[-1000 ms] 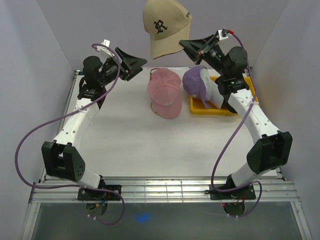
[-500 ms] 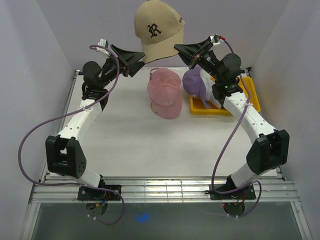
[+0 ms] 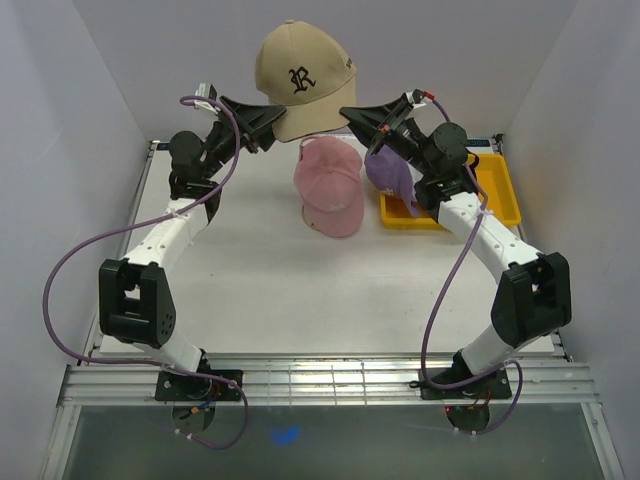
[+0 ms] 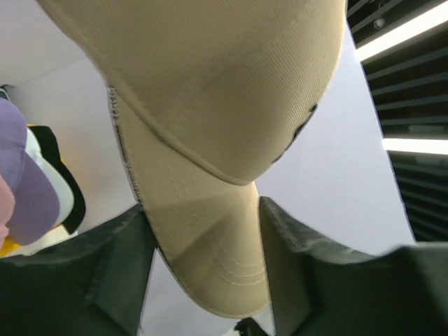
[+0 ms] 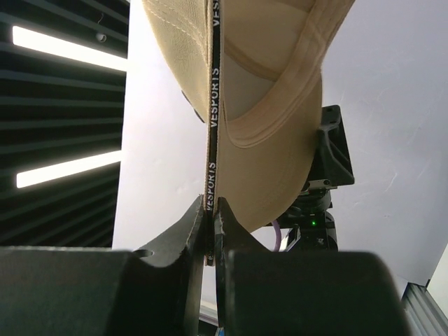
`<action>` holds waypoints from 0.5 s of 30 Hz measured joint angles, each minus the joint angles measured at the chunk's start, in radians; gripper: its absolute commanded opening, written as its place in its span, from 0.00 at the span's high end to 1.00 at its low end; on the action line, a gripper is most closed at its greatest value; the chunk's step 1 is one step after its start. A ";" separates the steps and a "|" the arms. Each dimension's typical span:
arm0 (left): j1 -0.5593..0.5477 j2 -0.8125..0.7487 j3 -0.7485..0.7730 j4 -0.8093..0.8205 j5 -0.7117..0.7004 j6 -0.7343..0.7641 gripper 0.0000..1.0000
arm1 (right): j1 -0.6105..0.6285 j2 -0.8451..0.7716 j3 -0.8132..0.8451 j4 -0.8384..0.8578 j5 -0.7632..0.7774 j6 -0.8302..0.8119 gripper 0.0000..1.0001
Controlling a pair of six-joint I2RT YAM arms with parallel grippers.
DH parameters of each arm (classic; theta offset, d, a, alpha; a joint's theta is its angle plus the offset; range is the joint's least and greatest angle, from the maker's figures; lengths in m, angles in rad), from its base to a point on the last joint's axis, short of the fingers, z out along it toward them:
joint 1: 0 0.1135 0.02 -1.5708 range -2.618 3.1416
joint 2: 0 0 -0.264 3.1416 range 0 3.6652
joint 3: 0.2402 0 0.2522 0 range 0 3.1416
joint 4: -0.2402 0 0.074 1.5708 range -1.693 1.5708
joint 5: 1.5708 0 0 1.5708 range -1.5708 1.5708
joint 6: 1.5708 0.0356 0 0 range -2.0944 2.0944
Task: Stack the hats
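Observation:
A tan cap (image 3: pixel 300 85) with a black letter logo hangs high over the back of the table. My right gripper (image 3: pixel 345 112) is shut on the edge of its brim, which is printed with white letters. My left gripper (image 3: pixel 278 118) is open, its fingers standing either side of the tan cap's brim (image 4: pixel 210 266). A pink cap (image 3: pixel 328 185) lies on the table below. A purple cap (image 3: pixel 388 170) rests on the yellow tray's left end, with white fabric (image 4: pixel 61 192) and black fabric (image 4: pixel 49 136) under it.
The yellow tray (image 3: pixel 500 190) sits at the back right, partly behind my right arm. Grey walls enclose the table on the left, back and right. A metal rail runs along the near edge by the arm bases.
The tan cap has moved left and slightly lower with my right gripper. My left gripper has risen and reached in until its fingers sit around the brim.

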State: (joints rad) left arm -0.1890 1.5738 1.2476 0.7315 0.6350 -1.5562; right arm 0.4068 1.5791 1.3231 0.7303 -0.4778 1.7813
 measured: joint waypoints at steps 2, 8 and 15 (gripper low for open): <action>0.002 0.005 0.000 0.004 0.000 -0.006 0.48 | -0.001 0.003 -0.004 0.015 -0.002 0.005 0.92; 0.006 0.040 0.026 -0.026 -0.006 -0.040 0.73 | -0.031 0.015 -0.013 0.000 -0.011 -0.016 0.92; 0.001 0.106 0.065 -0.096 0.003 -0.058 0.89 | -0.069 0.023 -0.013 -0.075 -0.030 -0.074 0.92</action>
State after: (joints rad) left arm -0.1883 1.6794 1.3125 0.6357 0.6380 -1.6142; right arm 0.3378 1.6024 1.3102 0.6556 -0.5079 1.7077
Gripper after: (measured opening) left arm 0.349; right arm 0.107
